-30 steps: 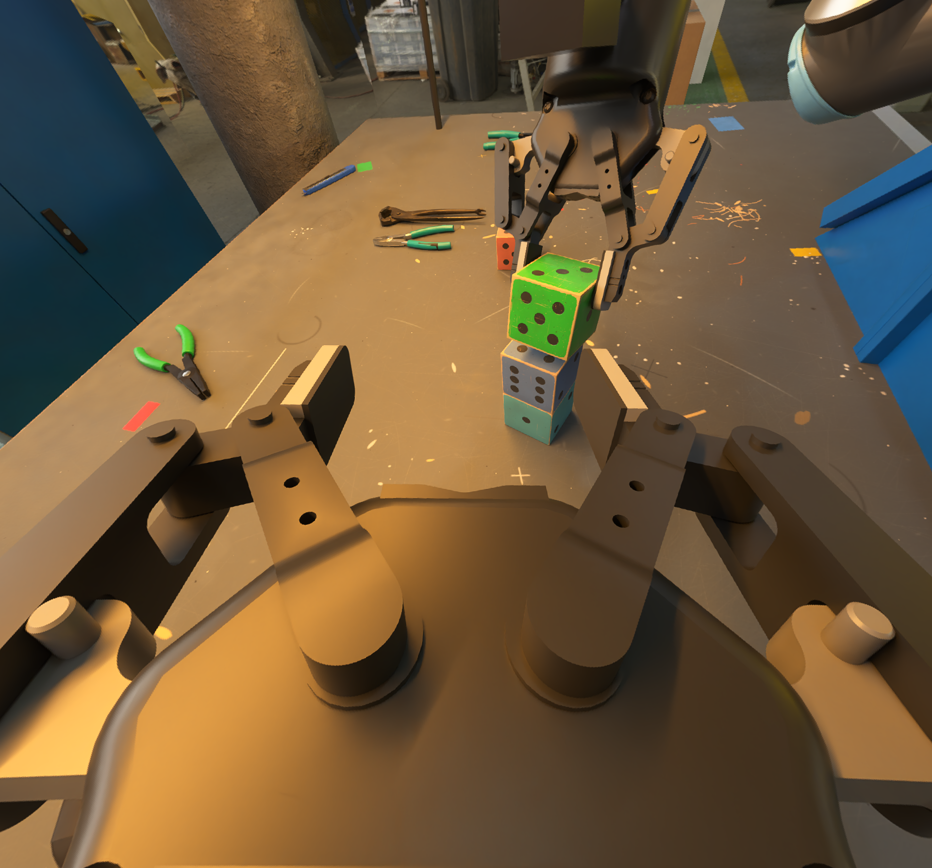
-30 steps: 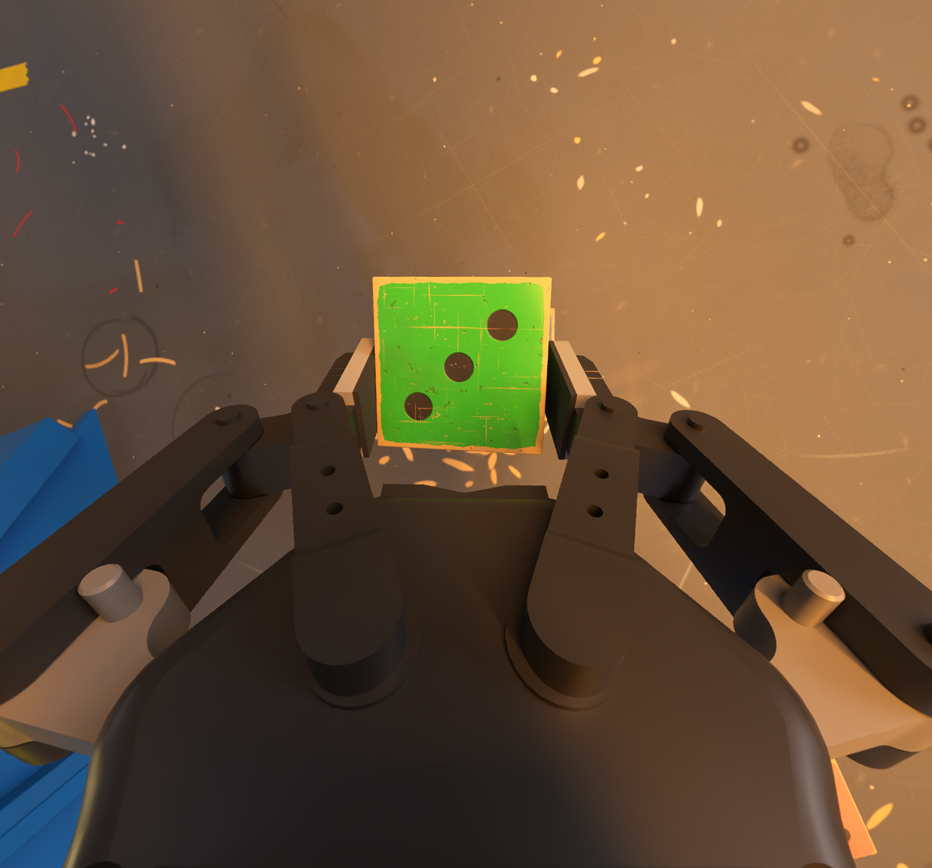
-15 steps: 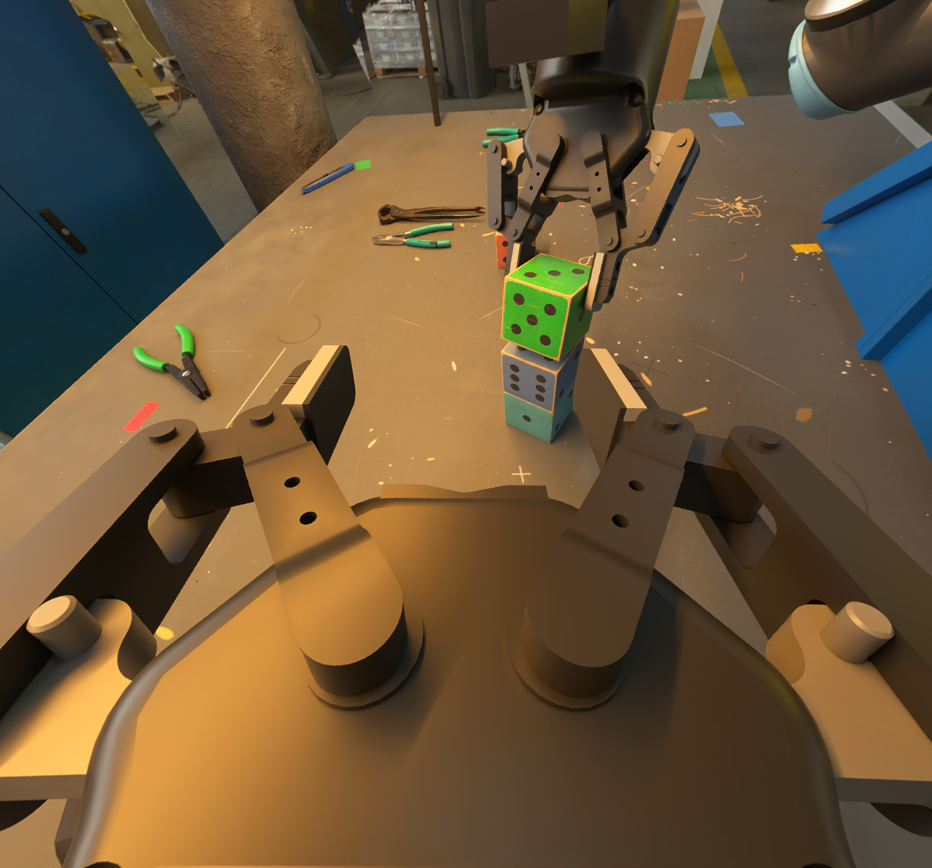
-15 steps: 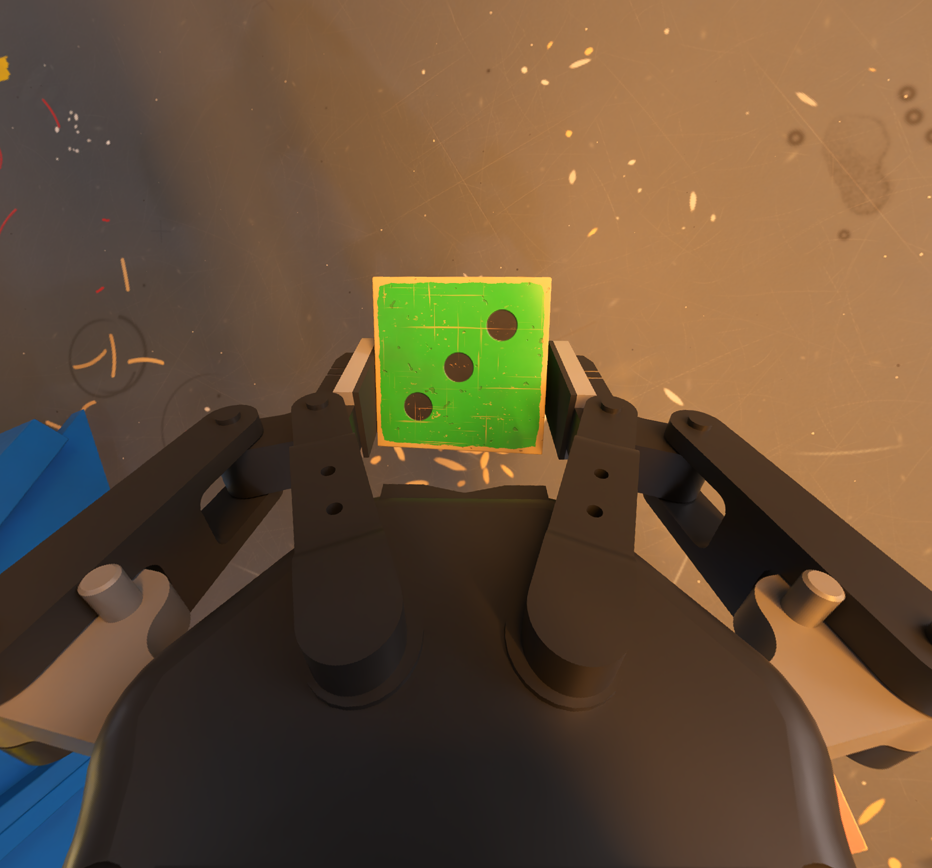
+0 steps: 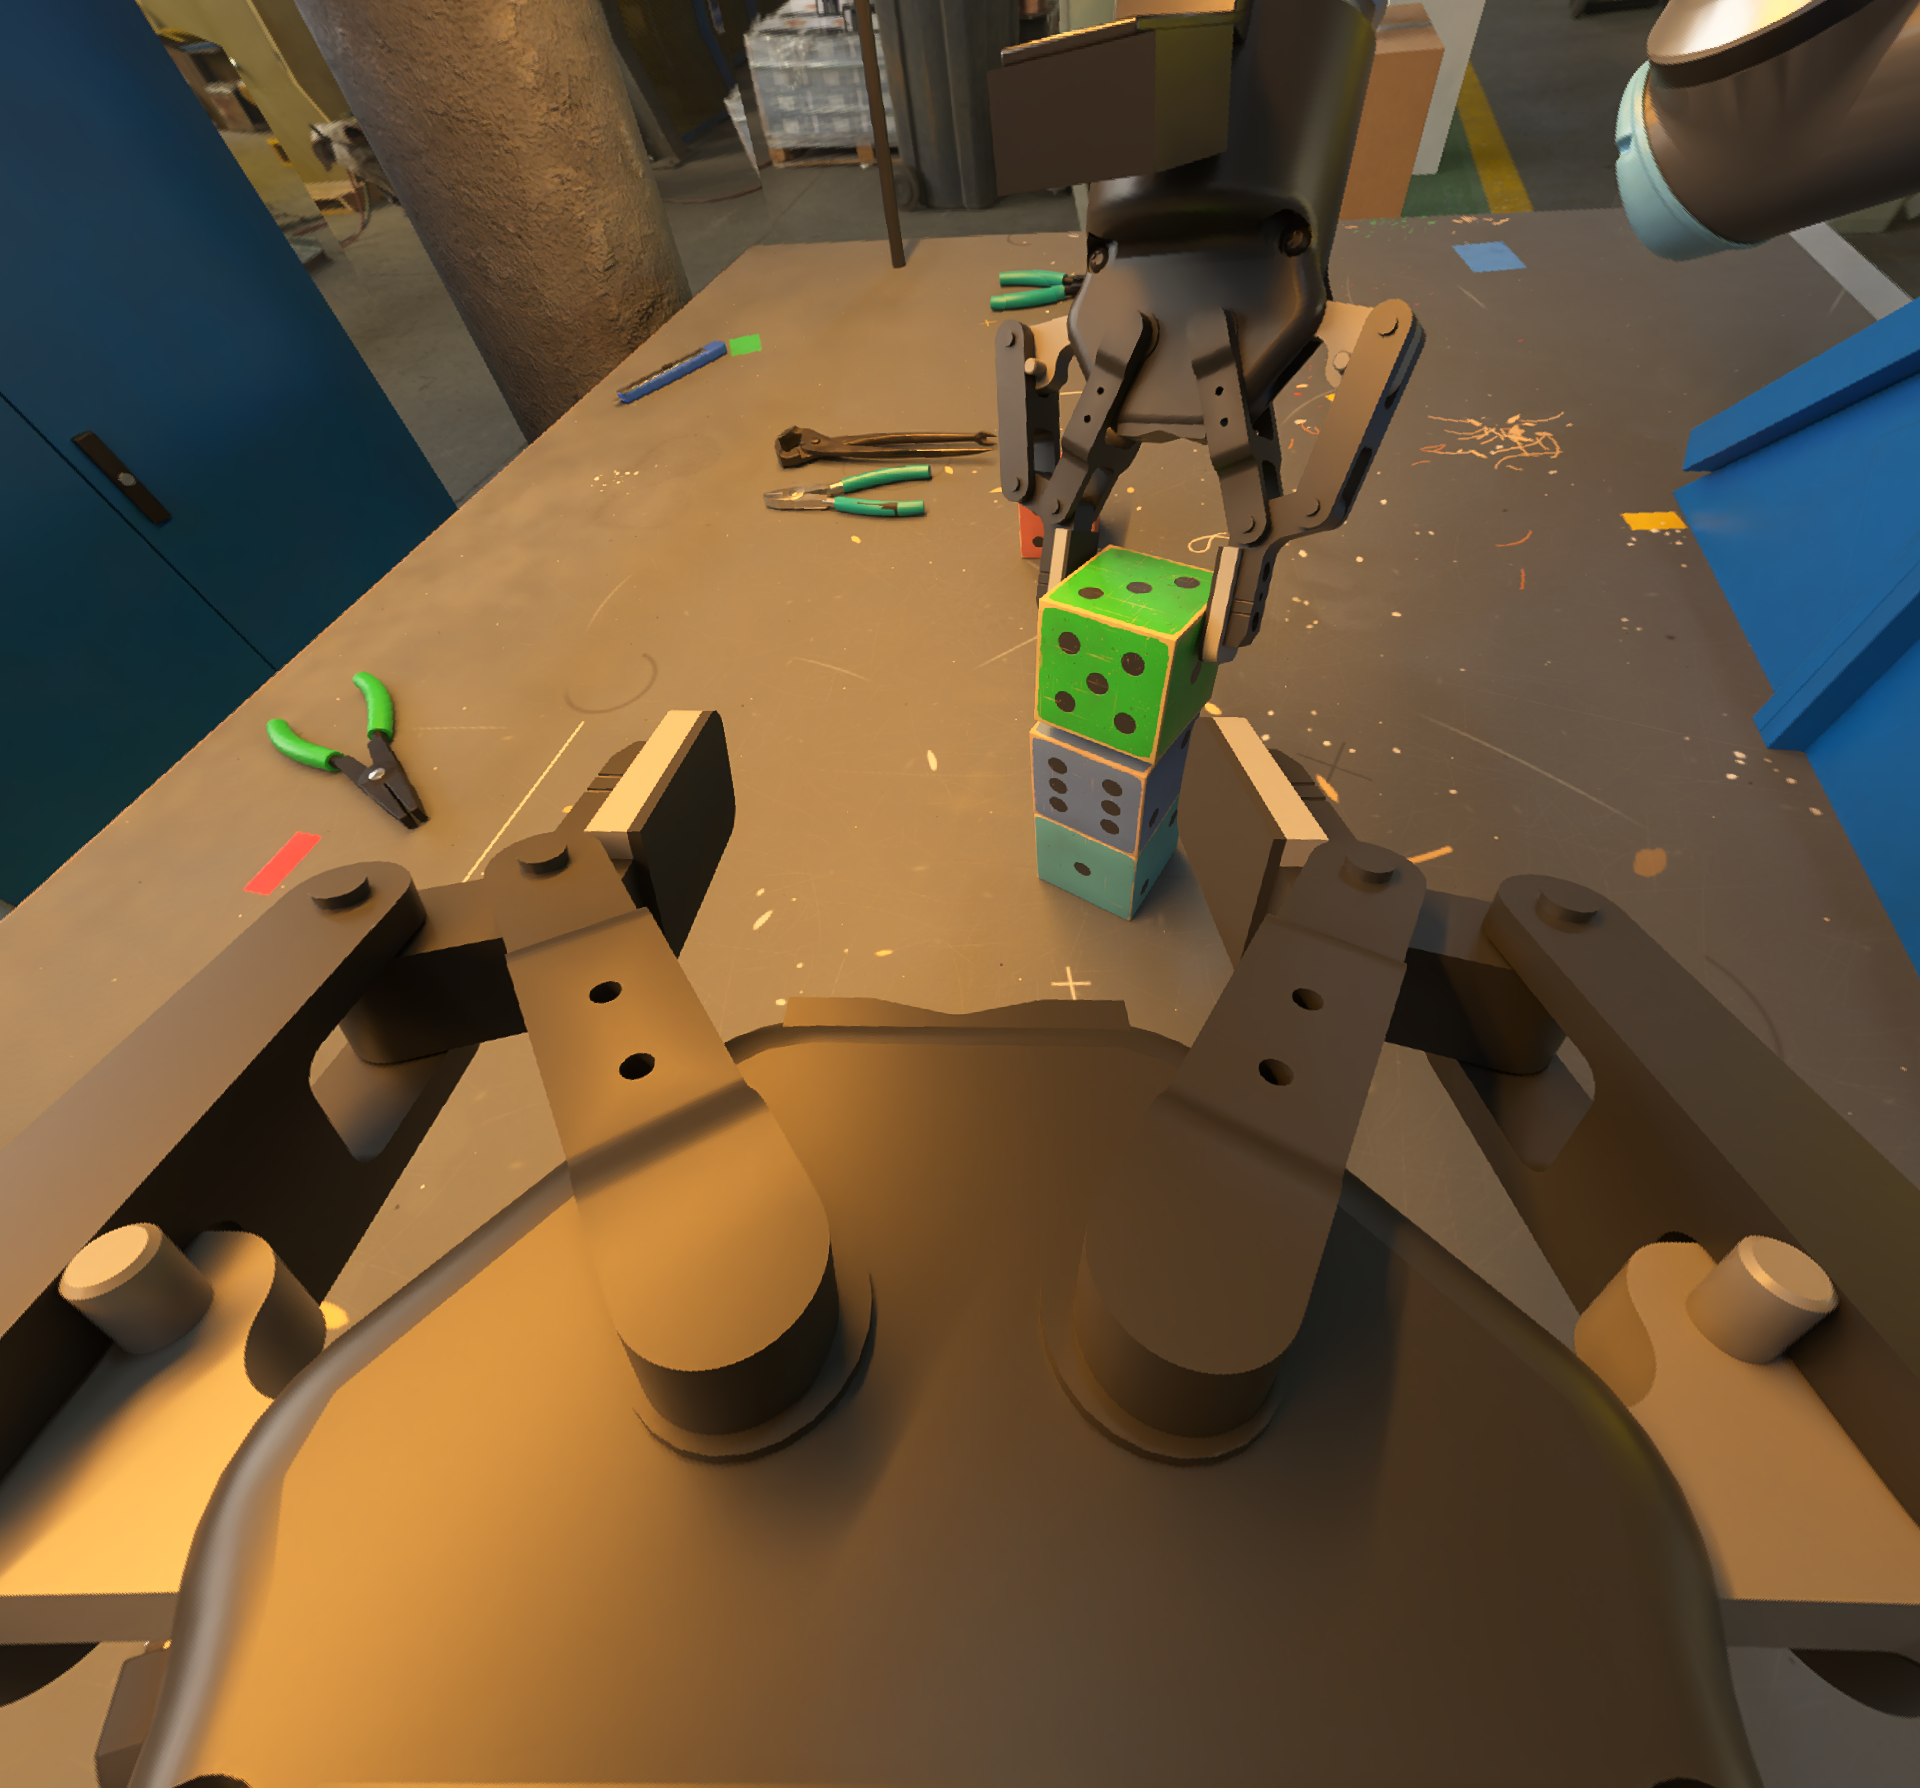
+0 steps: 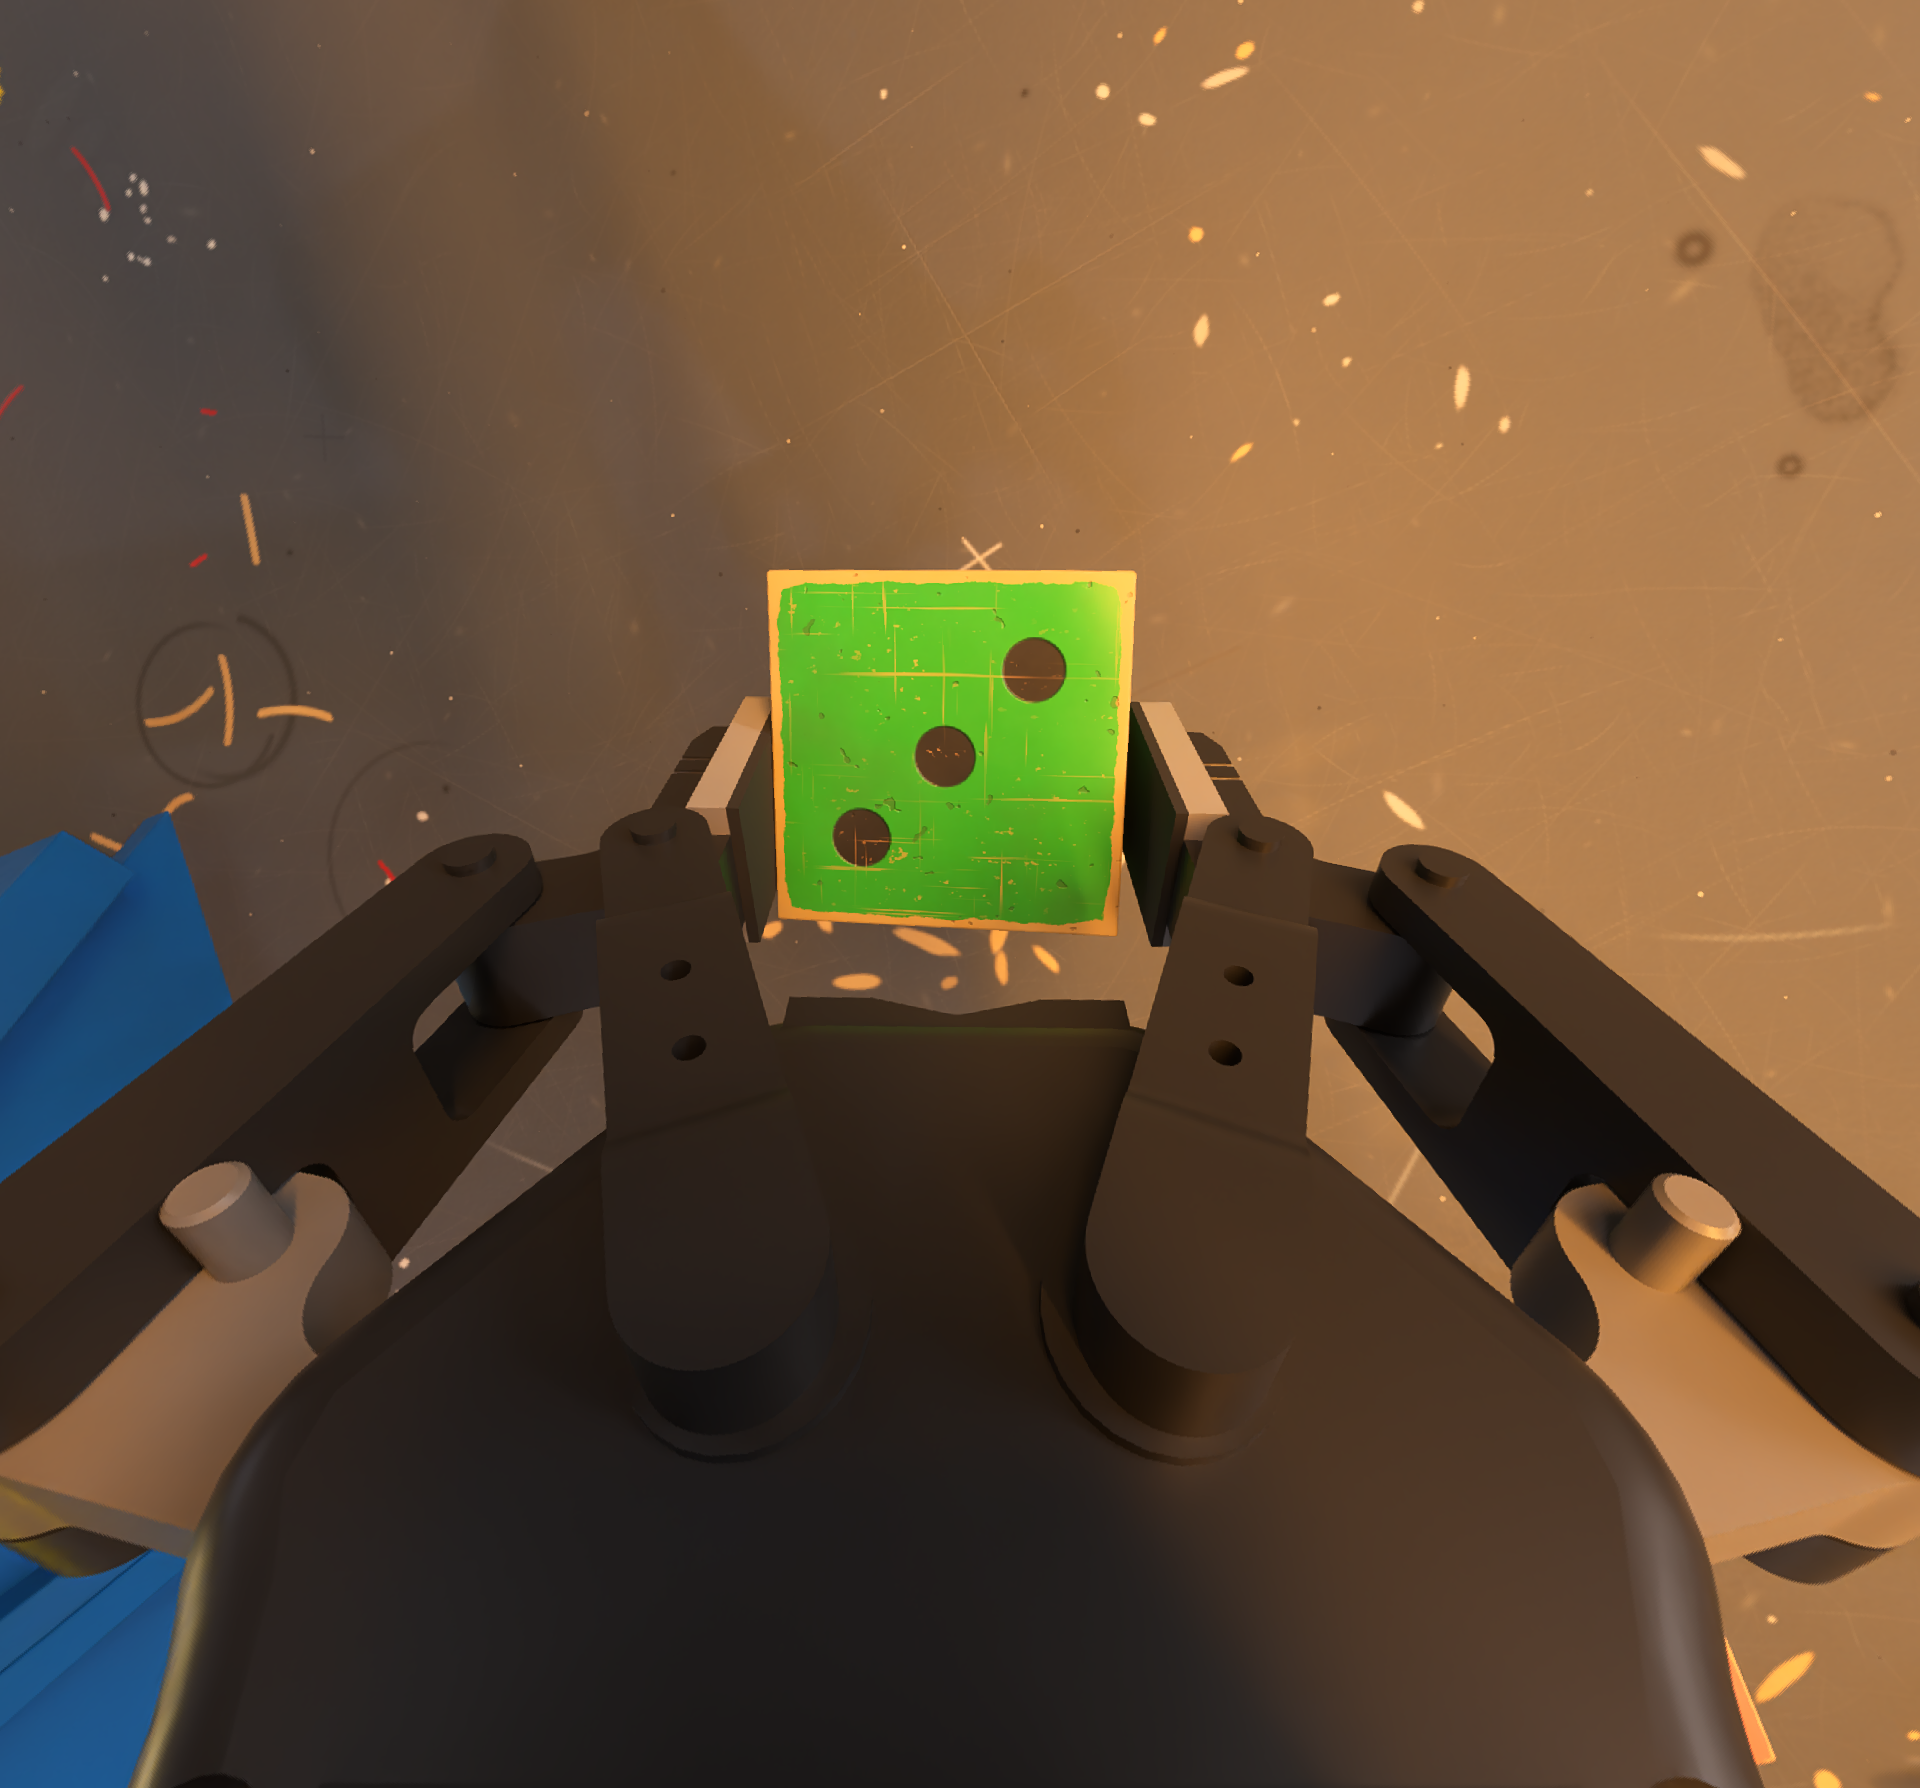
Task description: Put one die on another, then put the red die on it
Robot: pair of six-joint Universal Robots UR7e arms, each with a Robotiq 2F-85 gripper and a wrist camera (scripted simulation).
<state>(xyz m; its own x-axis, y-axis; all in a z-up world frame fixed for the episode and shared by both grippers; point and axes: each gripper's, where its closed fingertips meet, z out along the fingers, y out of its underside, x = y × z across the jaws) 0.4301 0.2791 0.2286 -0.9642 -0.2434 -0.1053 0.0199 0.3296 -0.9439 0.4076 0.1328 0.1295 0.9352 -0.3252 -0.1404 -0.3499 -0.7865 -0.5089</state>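
Right gripper (image 5: pixel 1138 595) points straight down, its fingers (image 6: pixel 743 793) closed against opposite sides of the green die (image 5: pixel 1122 663), three-spot face up. The green die sits on the grey die (image 5: pixel 1101 788), which rests on the teal die (image 5: pixel 1101 871) on the table (image 5: pixel 831 658). Whether green and grey touch cannot be told. Left gripper (image 5: pixel 966 793) hangs low near the stack, fingers spread wide, holding nothing. The red die (image 5: pixel 1031 533) stands on the table behind the stack, partly hidden.
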